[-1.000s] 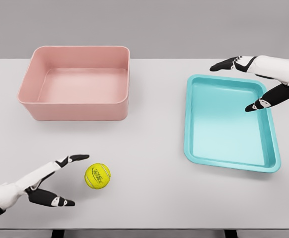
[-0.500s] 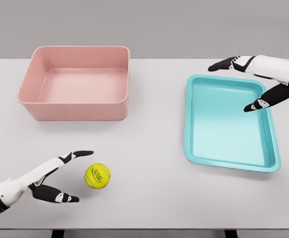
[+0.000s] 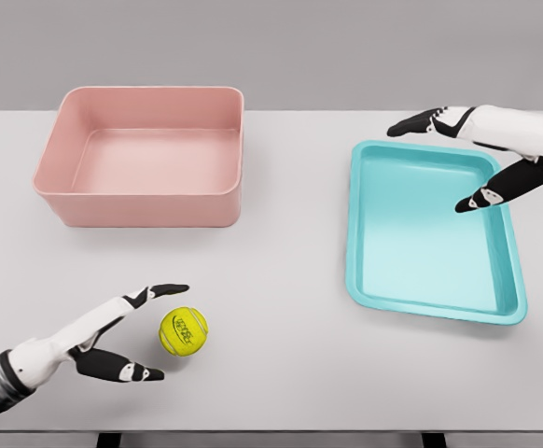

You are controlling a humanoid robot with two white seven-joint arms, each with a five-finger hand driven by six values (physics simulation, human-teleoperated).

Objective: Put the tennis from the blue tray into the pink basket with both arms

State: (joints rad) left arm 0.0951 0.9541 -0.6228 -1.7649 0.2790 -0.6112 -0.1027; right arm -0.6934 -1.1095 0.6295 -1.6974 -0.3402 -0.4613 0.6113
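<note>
Lying on the table (image 3: 281, 308), tennis ball (image 3: 183, 332) between left-hand fingers (image 3: 164, 290).

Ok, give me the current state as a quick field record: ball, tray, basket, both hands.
tennis ball: on the table, outside both containers
blue tray: empty
pink basket: empty
left hand: open, fingers either side of the ball, no contact visible
right hand: open, over the tray's far right corner

The left robot hand (image 3: 127, 331) has slid closer to the tennis ball (image 3: 183, 332), open fingers now flanking it
</note>
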